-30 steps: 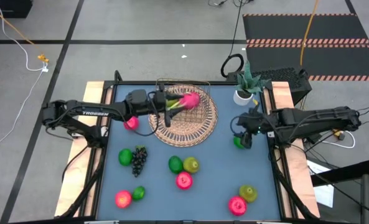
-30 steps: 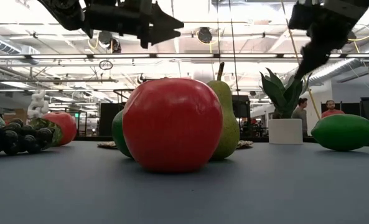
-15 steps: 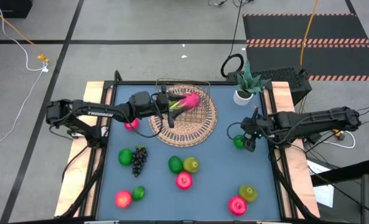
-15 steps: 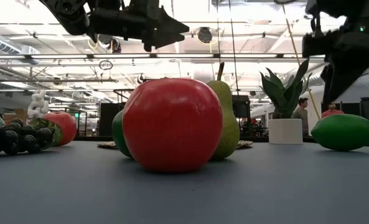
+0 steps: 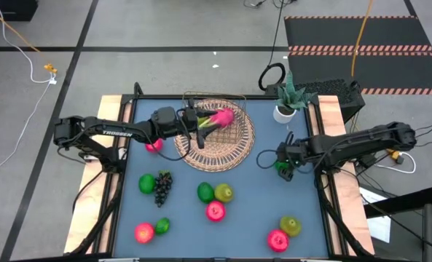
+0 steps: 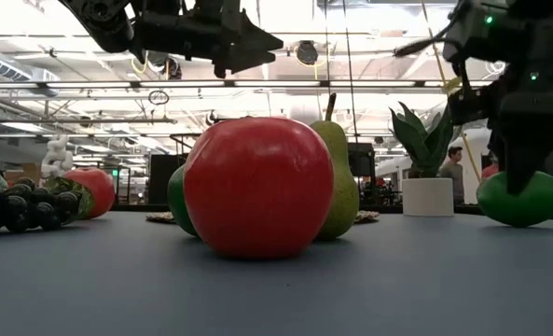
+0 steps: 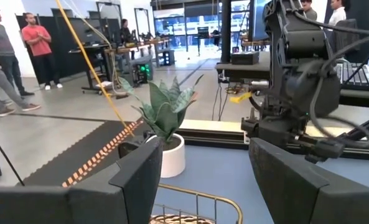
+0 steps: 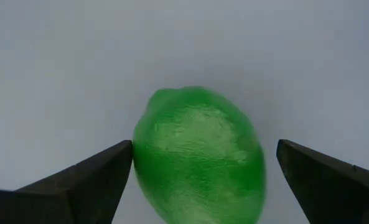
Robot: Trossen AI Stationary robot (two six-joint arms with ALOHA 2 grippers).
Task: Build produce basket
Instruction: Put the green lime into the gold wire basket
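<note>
The tan wicker basket (image 5: 217, 138) sits at the table's far middle, with the pink dragon fruit (image 5: 220, 117) lying in its well. My left gripper (image 5: 201, 125) hovers open above the basket's left part; its wrist view shows the wire handle (image 7: 196, 196) below the open fingers (image 7: 129, 180). My right gripper (image 5: 282, 161) is low over a green lime (image 5: 280, 167) on the table right of the basket. It is open, one finger on either side of the lime (image 8: 200, 163). Most other fruits lie on the near half. My right gripper comes at the lime from above, pointing down, its fingers standing on either side. One fingertip (image 8: 125, 155) is right at the lime's side (image 8: 140, 158); I cannot tell whether it touches. The lime rests on the table.
A white pot with a green plant (image 5: 285, 109) stands at the far right. Red apple (image 5: 215, 211), lime (image 5: 205, 192) and pear (image 5: 224, 193) cluster mid-table. Grapes (image 5: 162, 185), a lime (image 5: 147, 183) and a pink apple (image 5: 154, 143) lie left. More fruit (image 5: 283, 233) lies near right.
My right gripper has moved down, coming to straddle the lime. My left gripper has shifted slightly toward the right over the basket, then stayed still and open.
</note>
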